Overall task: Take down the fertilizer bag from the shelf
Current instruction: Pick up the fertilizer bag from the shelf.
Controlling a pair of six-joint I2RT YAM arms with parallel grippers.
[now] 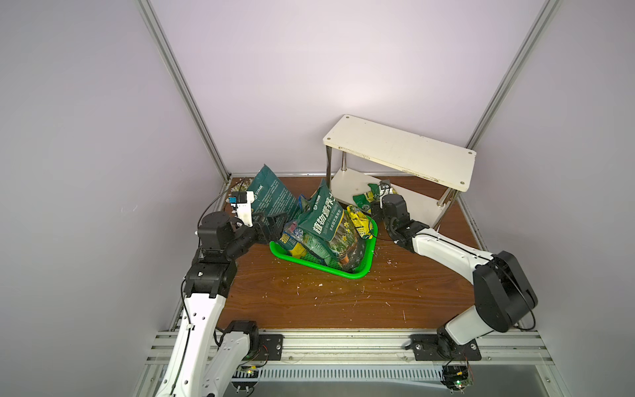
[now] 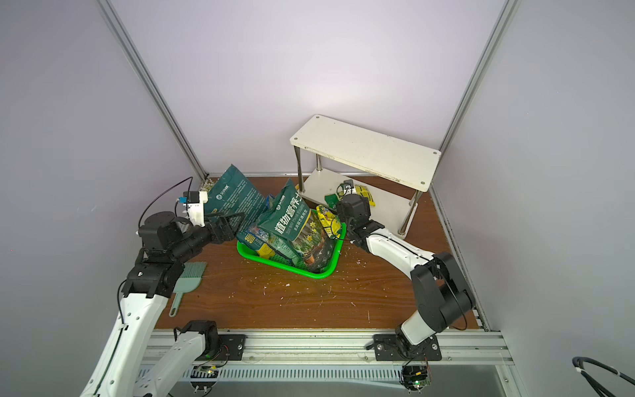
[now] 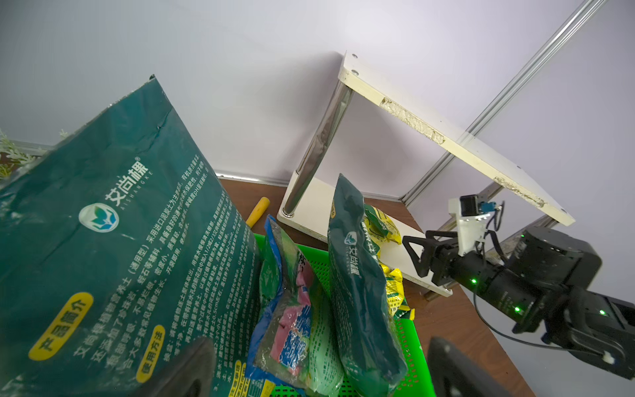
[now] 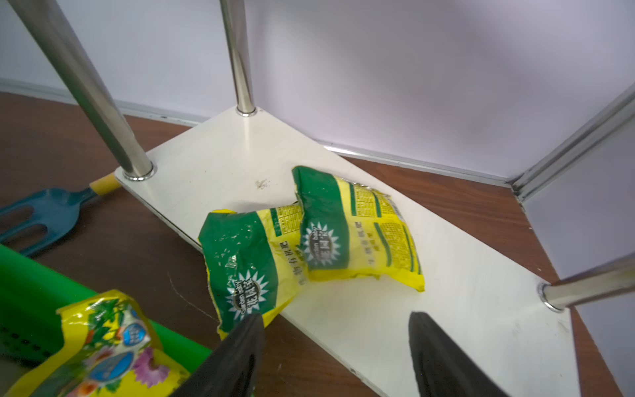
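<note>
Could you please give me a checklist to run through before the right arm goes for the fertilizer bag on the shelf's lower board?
1. The right end effector is open: ok.
2. The near fertilizer bag lies on the lower board, with a corner overhanging the edge: ok.
3. The bag is centred between the fingers: not ok. It sits by one finger, to the side of the gap.
4. The bag is free of the second bag: not ok. They overlap.
5. No shelf legs stand between the end effector and the bag: ok.
6. The left end effector is away from the shelf: ok. It is open, by the green basket.
</note>
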